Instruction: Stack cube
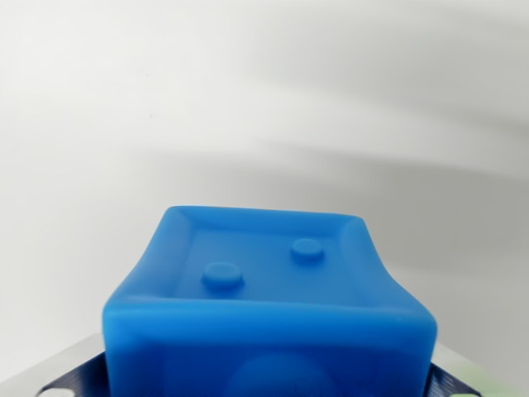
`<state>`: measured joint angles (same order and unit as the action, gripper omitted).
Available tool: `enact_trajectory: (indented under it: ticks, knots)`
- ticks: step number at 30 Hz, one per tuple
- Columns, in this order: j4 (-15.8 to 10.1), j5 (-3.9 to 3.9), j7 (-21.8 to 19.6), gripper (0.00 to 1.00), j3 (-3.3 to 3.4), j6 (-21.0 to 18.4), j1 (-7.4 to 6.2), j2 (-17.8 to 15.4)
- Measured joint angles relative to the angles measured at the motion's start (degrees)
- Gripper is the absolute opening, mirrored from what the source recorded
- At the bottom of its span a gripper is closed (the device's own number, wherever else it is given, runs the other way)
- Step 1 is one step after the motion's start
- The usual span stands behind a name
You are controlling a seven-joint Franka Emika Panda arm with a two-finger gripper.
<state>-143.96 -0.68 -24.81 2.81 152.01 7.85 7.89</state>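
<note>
A blue cube point(269, 298) fills the lower middle of the wrist view, very close to the camera. Its upper face has a raised rim and two round studs. My gripper point(269, 385) sits at the bottom edge, with dark finger parts point(78, 376) showing on the wrist view's left and right of the cube. The cube's side walls bow inward between them, so the gripper looks shut on the cube. The cube's lower part and whatever is beneath it are hidden.
Behind the cube there is only a blurred white surface with soft grey shadows across the upper right. No other cube or object is visible.
</note>
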Motion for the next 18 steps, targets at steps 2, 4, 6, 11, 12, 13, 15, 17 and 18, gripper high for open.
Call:
enact_trajectory:
  ticks: [2, 4, 6, 11, 12, 13, 15, 17, 18]
  knots:
    - [0.5, -0.01, 0.7, 0.00, 0.00, -0.2, 0.11, 0.3]
    - [1.3, -0.03, 1.6, 0.00, 0.00, -0.5, 0.27, 0.7]
    - [1.9, -0.04, 2.5, 0.00, 0.00, -0.8, 0.42, 1.1]
    - [3.9, -0.08, 4.9, 0.00, 0.00, -1.5, 0.79, 2.3]
    - [4.3, -0.08, 5.4, 0.00, 0.00, -1.7, 0.86, 2.6]
    - [4.5, -0.09, 5.6, 0.00, -0.01, -1.8, 0.90, 2.7]
    - [5.3, -0.11, 6.7, 0.00, -0.01, -2.1, 1.08, 3.2]
    - [6.2, -0.12, 7.7, 0.00, -0.02, -2.5, 1.23, 3.7]
    - [6.6, -0.13, 8.2, 0.00, -0.02, -2.7, 1.29, 3.9]
